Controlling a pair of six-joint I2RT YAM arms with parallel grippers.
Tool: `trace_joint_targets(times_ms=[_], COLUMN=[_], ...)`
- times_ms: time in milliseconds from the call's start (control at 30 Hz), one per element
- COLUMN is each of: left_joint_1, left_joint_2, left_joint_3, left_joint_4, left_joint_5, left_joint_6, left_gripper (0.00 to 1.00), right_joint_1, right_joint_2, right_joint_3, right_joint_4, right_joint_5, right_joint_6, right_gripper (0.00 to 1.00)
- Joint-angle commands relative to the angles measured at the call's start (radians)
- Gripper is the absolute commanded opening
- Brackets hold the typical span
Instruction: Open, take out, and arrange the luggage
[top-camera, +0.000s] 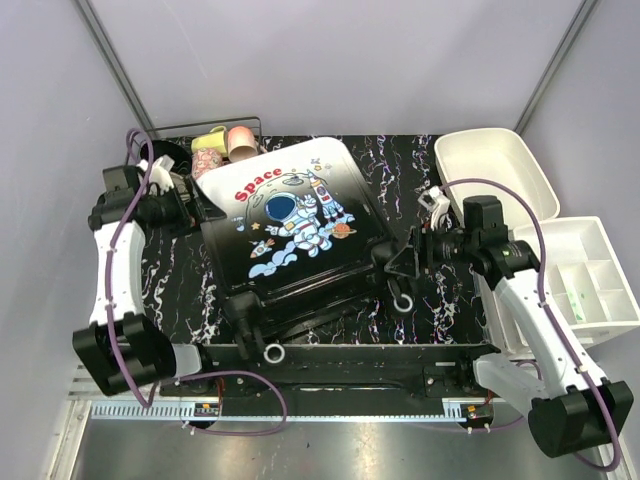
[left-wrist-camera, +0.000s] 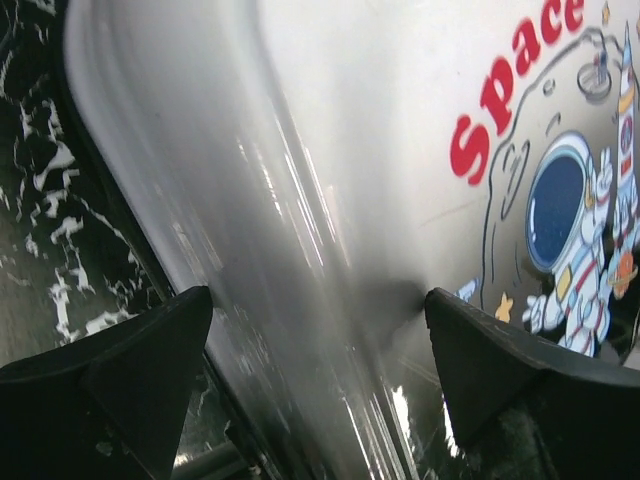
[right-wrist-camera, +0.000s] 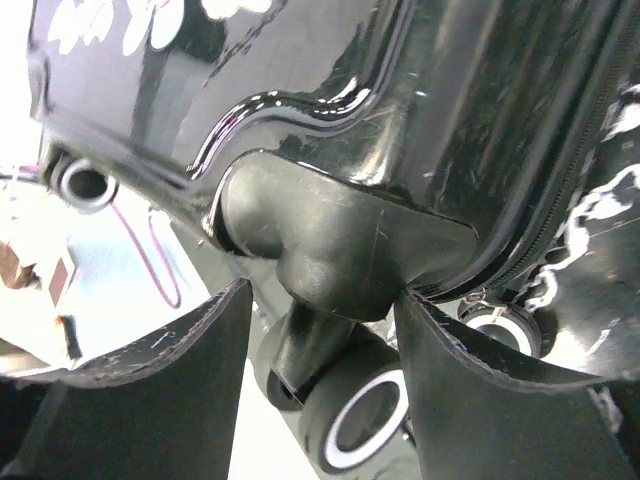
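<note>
The luggage (top-camera: 290, 215) lies flat on the black marbled table (top-camera: 400, 170), astronaut print and red "Space" facing up. Its printed shell sits slightly askew over the lower shell. My left gripper (top-camera: 190, 205) is open at the white far-left corner, its jaws straddling the rounded shell edge (left-wrist-camera: 300, 200) without closing on it. My right gripper (top-camera: 395, 262) is at the black right corner. In the right wrist view its fingers (right-wrist-camera: 160, 400) stand either side of a caster wheel (right-wrist-camera: 365, 420) and its mount (right-wrist-camera: 330, 240), with a gap on the left side.
A white bin (top-camera: 495, 170) stands at the back right, and a divided white bin (top-camera: 590, 280) is beside the right arm. A black wire basket (top-camera: 215, 140) with colourful items sits behind the luggage at the back left. Two more wheels (top-camera: 273, 352) stick out toward the near edge.
</note>
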Motion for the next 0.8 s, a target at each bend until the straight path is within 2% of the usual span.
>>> trace_joint_targets(times_ms=[0, 100, 200, 233, 300, 367, 433, 533, 633, 767], left_joint_1=[-0.049, -0.049, -0.049, -0.049, -0.049, -0.051, -0.049, -0.049, -0.051, -0.052], left_joint_2=[0.111, 0.188, 0.199, 0.193, 0.182, 0.165, 0.148, 0.136, 0.122, 0.113], left_joint_3=[0.121, 0.215, 0.268, 0.287, 0.301, 0.305, 0.299, 0.282, 0.270, 0.273], left_joint_4=[0.084, 0.031, 0.002, -0.009, -0.019, -0.021, -0.022, -0.022, -0.018, -0.009], left_joint_5=[0.036, 0.032, 0.055, 0.060, 0.089, 0.114, 0.127, 0.158, 0.170, 0.169], left_joint_6=[-0.009, 0.042, 0.097, 0.129, 0.158, 0.163, 0.186, 0.185, 0.188, 0.180], left_gripper=[0.91, 0.91, 0.91, 0.92, 0.93, 0.93, 0.93, 0.93, 0.93, 0.93], right_joint_1=[0.076, 0.019, -0.028, -0.070, -0.096, -0.151, -0.171, -0.229, -0.230, -0.228], right_joint_2=[-0.052, -0.088, -0.097, -0.091, -0.069, -0.063, -0.083, -0.121, -0.141, -0.148], right_joint_3=[0.042, 0.071, 0.117, 0.131, 0.157, 0.132, 0.075, -0.048, -0.140, -0.260], right_joint_4=[-0.091, -0.084, -0.091, -0.105, -0.176, -0.244, -0.236, -0.200, -0.183, -0.044], right_joint_5=[-0.200, -0.124, -0.025, -0.025, 0.006, -0.030, -0.017, -0.058, -0.138, -0.256], right_joint_6=[-0.024, -0.049, -0.200, -0.318, -0.415, -0.570, -0.691, -0.801, -0.927, -0.919], right_gripper=[0.70, 0.75, 0.79, 0.79, 0.77, 0.74, 0.72, 0.70, 0.66, 0.64])
